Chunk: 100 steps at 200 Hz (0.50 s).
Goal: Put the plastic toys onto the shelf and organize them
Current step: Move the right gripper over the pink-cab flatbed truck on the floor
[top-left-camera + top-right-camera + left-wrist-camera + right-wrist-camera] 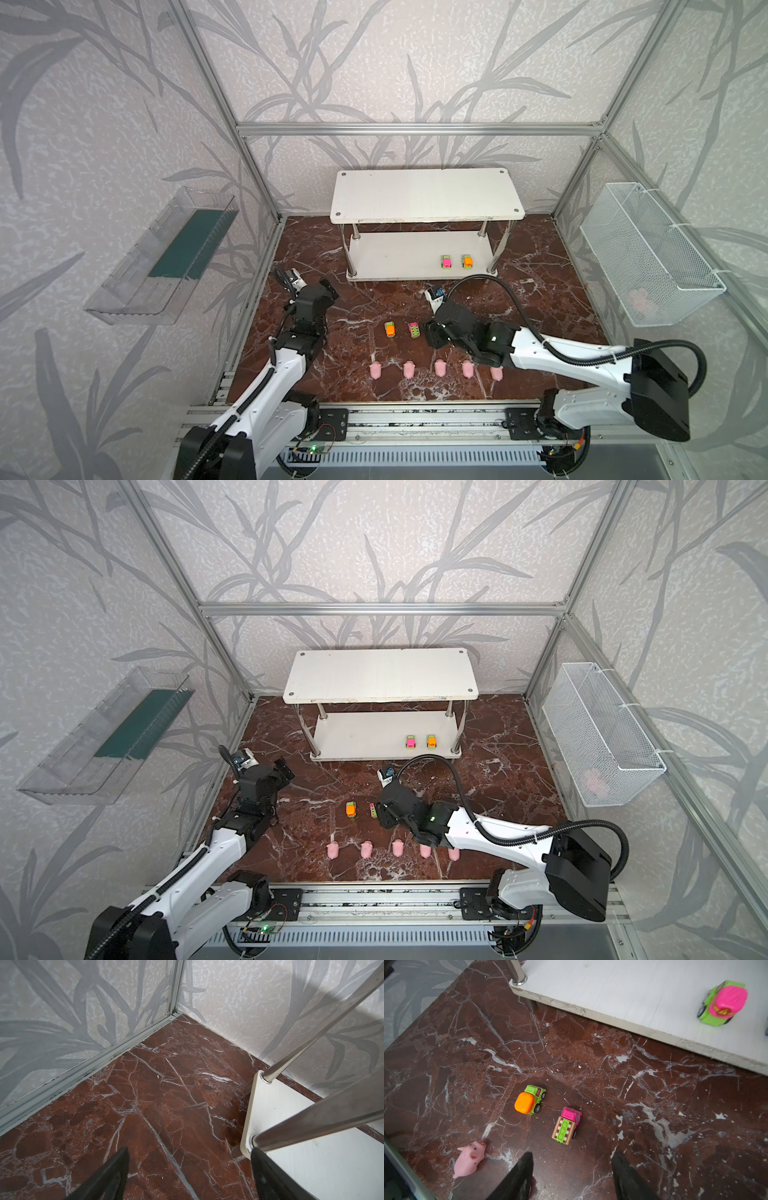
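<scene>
Right jaws parted, empty, over the desk in front of the shelf, just short of the pink truck. Left jaws wide, empty, off the shelf's left end. Done: two cars on its lower tier. Not yet shelved: truck, orange car, five pigs, all in front of it.

No words or numbers to read anywhere, one small yellow-and-red sticker on the pink-and-green toy car on the shelf near the right end — too blurry to make out.
</scene>
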Available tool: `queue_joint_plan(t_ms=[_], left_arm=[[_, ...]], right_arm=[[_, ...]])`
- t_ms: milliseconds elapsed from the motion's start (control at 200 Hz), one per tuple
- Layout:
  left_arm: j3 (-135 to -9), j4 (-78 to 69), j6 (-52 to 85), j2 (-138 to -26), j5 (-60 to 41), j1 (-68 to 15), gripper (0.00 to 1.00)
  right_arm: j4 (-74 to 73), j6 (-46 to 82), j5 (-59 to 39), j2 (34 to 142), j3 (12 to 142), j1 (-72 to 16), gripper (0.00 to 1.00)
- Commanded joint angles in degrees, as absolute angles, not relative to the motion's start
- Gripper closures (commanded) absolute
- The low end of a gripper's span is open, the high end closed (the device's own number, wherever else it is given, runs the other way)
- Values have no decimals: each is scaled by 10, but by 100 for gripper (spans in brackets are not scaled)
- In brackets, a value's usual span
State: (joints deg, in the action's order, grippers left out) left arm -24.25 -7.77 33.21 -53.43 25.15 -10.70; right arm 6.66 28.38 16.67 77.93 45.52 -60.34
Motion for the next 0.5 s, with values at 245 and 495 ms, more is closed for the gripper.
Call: queue_joint_plan(t_ms=[245, 495], left_arm=[[-232, -68, 338, -512, 260, -106, 11], [-234, -74, 335, -519, 256, -106, 11]], right_arm=[[19, 326, 140, 876, 463, -610, 38], [8, 333, 121, 901, 473, -610, 38]])
